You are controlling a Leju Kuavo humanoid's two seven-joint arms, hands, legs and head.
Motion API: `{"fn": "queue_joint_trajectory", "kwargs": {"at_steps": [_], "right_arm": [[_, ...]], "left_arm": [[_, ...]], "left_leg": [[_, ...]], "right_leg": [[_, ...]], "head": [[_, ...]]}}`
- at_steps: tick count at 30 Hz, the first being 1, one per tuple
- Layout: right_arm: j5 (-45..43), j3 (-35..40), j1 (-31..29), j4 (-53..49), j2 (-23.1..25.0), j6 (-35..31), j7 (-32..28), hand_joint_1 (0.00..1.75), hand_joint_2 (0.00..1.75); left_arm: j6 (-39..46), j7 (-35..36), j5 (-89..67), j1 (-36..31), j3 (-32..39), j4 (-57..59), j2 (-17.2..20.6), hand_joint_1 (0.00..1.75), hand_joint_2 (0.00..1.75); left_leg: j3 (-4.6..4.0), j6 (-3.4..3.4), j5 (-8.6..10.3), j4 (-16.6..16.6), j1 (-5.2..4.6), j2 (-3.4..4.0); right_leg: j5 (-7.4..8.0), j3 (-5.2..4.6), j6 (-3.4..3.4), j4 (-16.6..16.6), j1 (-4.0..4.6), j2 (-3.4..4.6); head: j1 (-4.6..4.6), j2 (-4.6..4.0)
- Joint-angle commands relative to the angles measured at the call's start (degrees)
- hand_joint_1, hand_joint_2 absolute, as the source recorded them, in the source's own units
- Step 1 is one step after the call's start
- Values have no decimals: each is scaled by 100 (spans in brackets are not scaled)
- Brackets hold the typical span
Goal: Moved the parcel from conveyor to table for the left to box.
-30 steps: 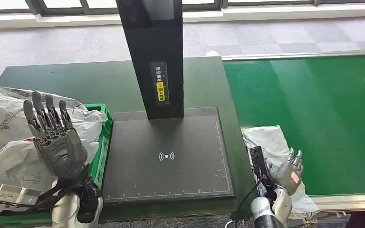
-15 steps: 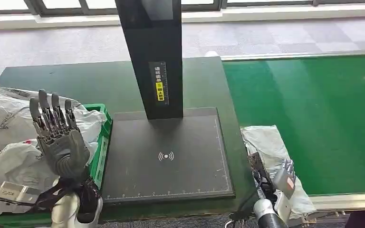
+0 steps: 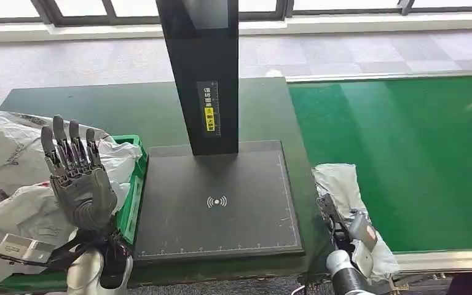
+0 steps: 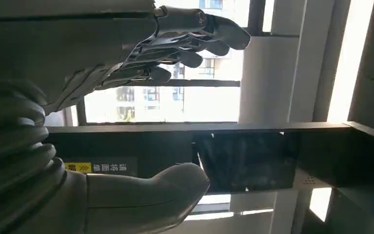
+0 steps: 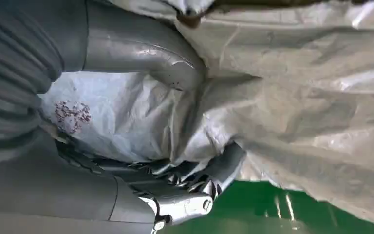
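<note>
In the head view, the parcel [image 3: 350,209], a soft white bag, lies at the near edge of the green conveyor [image 3: 418,153], just beside the dark table [image 3: 129,104]. The right hand [image 3: 359,236] is down on its near end. The left hand [image 3: 77,178] is raised over the green box [image 3: 132,184], fingers straight and spread, holding nothing.

In the left wrist view, the left hand [image 4: 175,39] is empty, thumb and fingers well apart, facing the black post [image 4: 253,156].

In the right wrist view, the right hand [image 5: 141,122] has its thumb pressed into the parcel [image 5: 292,87] and its fingers curled under a fold, so it grips the bag.

The step in hand looks like the pick-up from the conveyor. The next move likely calls for a firm hold on slack plastic, a lift over the table's edge, and a set-down on the black pad [image 3: 218,203] within the left hand's reach.
</note>
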Motion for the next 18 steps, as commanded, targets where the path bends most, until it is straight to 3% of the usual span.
{"fn": "queue_joint_trajectory", "kwargs": {"at_steps": [1,8,11,14,16,17,18], "right_arm": [[-117,-551,147,448,-104,-119,-260,175,175],[-116,-550,137,447,-103,-112,-256,175,175],[-250,-622,162,310,-52,-481,-448,175,175],[-772,-724,263,-206,90,-1054,-1283,175,175],[-1382,-659,424,-868,274,-1366,-2213,175,175],[-1835,-741,607,-1680,514,-1430,-2943,175,175],[-2044,-759,665,-1969,628,-1430,-3240,175,175]], "left_arm": [[-17,61,83,232,162,218,-349,0,175],[-18,61,83,236,159,210,-351,0,175],[-17,38,90,284,131,150,-351,0,175],[27,-8,86,344,119,123,-359,0,175],[48,-58,72,352,117,143,-355,0,175],[53,-84,64,335,118,183,-351,0,175],[57,-98,57,318,118,210,-351,0,175]], "left_leg": [[-13,12,14,-15,0,-14],[6,5,-2,-3,1,-8],[3,3,-5,-8,0,-12],[3,-1,-13,-6,-3,-14],[-4,-2,-14,-4,-5,-14],[-7,-1,-14,-8,-5,-15],[-12,0,-15,-8,-6,-13]], "right_leg": [[12,0,6,-24,2,-32],[2,22,1,-12,6,-15],[-3,21,-4,-17,14,-23],[-11,19,-9,-11,16,-19],[-14,10,-13,-6,14,-18],[-14,9,-14,-9,14,-24],[-16,5,-16,-7,14,-24]], "head": [[0,0],[0,0],[0,0],[0,0],[0,0],[0,0],[0,0]]}}
